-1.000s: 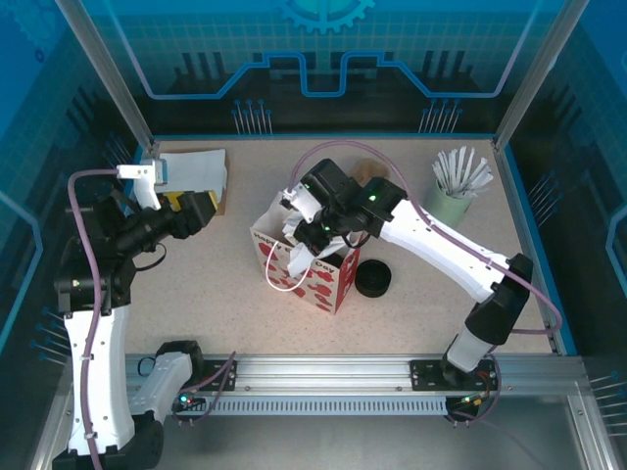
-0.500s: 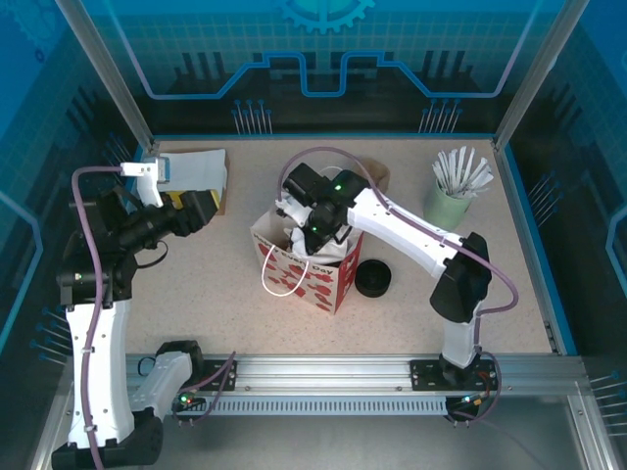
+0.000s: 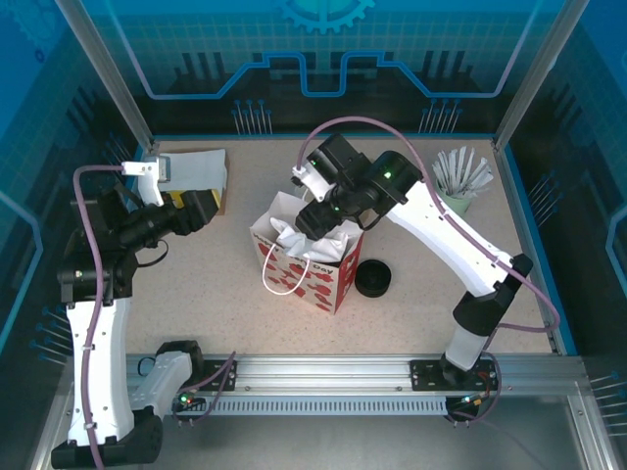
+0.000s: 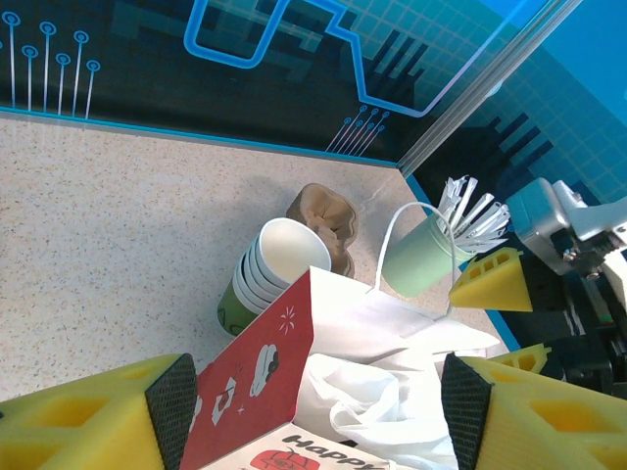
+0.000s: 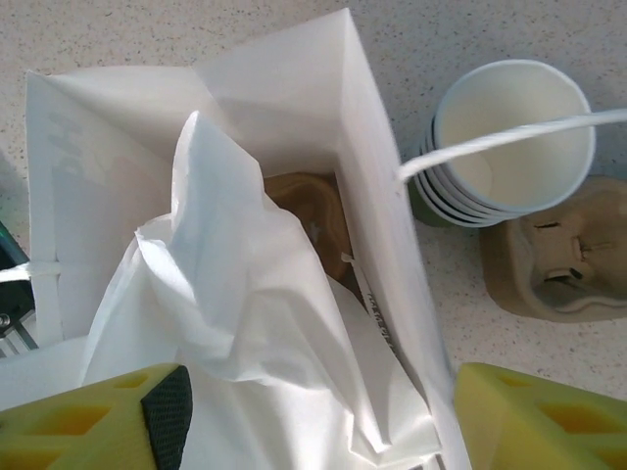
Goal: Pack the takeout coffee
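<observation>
Sitting nearest the arm bases on the speckled counter (image 3: 216, 284), a red-and-white gift bag (image 3: 312, 276) stands upright with its mouth open. A white cord handle (image 3: 278, 281) droops over its near-left face. Just to the right of the bag, apart from it, lies a round black lid (image 3: 373, 278).

Crumpled white tissue paper (image 5: 225, 294) fills much of the bag's inside. Beside the tissue a brown item (image 5: 306, 211) lies low in the bag, too hidden to name.

The right gripper (image 3: 315, 217) hangs over the bag's open mouth. In the right wrist view its yellow fingers (image 5: 539, 416) are spread wide, with nothing pinched between them.

Left of the bag and clear of it, the left gripper (image 3: 203, 209) points toward the bag. Its yellow fingers (image 4: 88, 421) are also spread wide and hold nothing.

The takeout coffee cup (image 4: 266, 272) is not in the bag. It stands upright on the counter just behind the bag's far wall, green outside and white inside, with several white rims stacked at its top. Whether it touches the bag cannot be told. The bag's far cord handle crosses over the cup's mouth in the right wrist view.

A brown pulp carrier (image 4: 323, 211) lies just beyond the cup. Farther right of the bag stands a mint cup (image 3: 449, 204) of white sticks (image 3: 462, 169). Far left of the bag, at the counter's back, rests a pale folded paper stack (image 3: 196, 168).
</observation>
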{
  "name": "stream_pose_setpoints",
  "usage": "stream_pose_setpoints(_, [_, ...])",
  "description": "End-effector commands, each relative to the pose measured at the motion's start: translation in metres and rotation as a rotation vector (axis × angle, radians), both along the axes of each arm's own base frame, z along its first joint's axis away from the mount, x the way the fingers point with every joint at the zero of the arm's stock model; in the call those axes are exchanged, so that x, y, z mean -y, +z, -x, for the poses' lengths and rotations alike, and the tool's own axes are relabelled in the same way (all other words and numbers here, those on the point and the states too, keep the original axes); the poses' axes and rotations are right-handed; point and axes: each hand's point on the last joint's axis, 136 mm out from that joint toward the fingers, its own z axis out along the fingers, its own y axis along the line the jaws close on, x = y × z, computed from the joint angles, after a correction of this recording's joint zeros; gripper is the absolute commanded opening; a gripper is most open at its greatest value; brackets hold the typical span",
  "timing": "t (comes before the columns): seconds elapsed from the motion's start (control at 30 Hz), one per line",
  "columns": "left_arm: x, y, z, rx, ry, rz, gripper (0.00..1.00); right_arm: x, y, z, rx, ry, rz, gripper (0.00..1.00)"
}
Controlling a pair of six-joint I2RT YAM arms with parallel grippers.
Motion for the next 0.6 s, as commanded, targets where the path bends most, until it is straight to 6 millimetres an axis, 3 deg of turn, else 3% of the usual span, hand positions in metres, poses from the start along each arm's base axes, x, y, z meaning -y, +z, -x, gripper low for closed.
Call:
stream_pose_setpoints(0.0, [0.004, -0.001, 0.006, 0.0, -0.026, -0.007, 0.7, 0.007, 0.003, 0.004, -0.032, -0.013, 0.0, 0.74])
stream_pose_setpoints(0.37, [0.006, 0.001, 0.006, 0.003, -0.037, 0.005, 0.73, 0.019, 0.066, 0.049, 0.006, 0.009, -0.314, 0.82])
stream_pose_setpoints(0.47, [0.006, 0.0, 0.006, 0.001, -0.038, 0.008, 0.73, 0.01, 0.065, 0.07, -0.049, 0.074, -0.392, 0.82])
stream_pose_setpoints(0.57, [0.006, -0.001, 0.006, -0.002, -0.037, 0.01, 0.73, -0.001, 0.045, 0.079, -0.105, 0.095, -0.378, 0.82])
